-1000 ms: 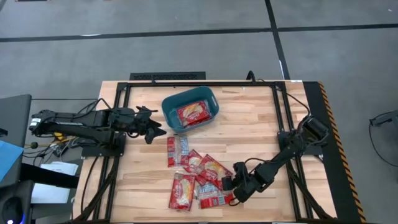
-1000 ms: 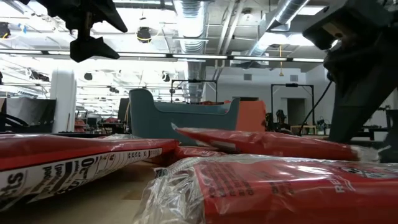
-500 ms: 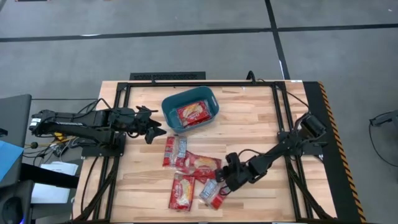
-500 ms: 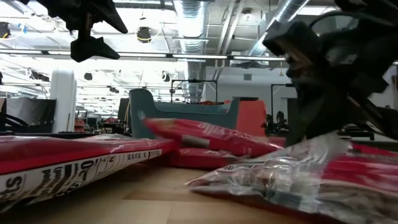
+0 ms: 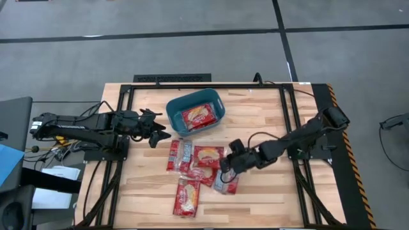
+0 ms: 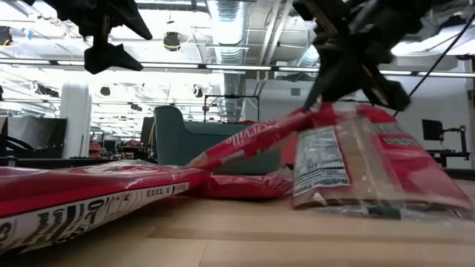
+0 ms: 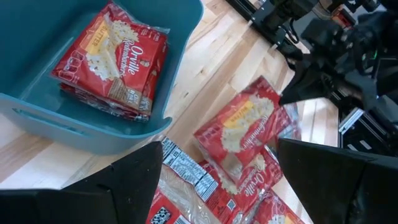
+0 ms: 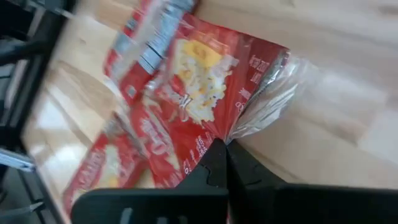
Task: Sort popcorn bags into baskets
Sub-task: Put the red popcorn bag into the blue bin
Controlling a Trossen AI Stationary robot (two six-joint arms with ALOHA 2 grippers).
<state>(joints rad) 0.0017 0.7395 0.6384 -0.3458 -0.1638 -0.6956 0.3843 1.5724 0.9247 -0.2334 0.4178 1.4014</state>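
Red foil popcorn bag (image 5: 209, 155), pinched at its edge by the right tool (image 5: 228, 162), has risen off the tabletop (image 5: 255, 121) pile (back down on the table next, probably); left tool (image 5: 160, 135) hovers open beside it.

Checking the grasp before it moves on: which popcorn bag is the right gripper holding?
The bag at the right gripper, lifted atop the pile's middle; the others lie flat.

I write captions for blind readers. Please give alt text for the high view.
The right gripper lifts a flat red foil popcorn bag from a pile on the wooden table. The left gripper waits beside a teal-blue plastic tub holding bags.
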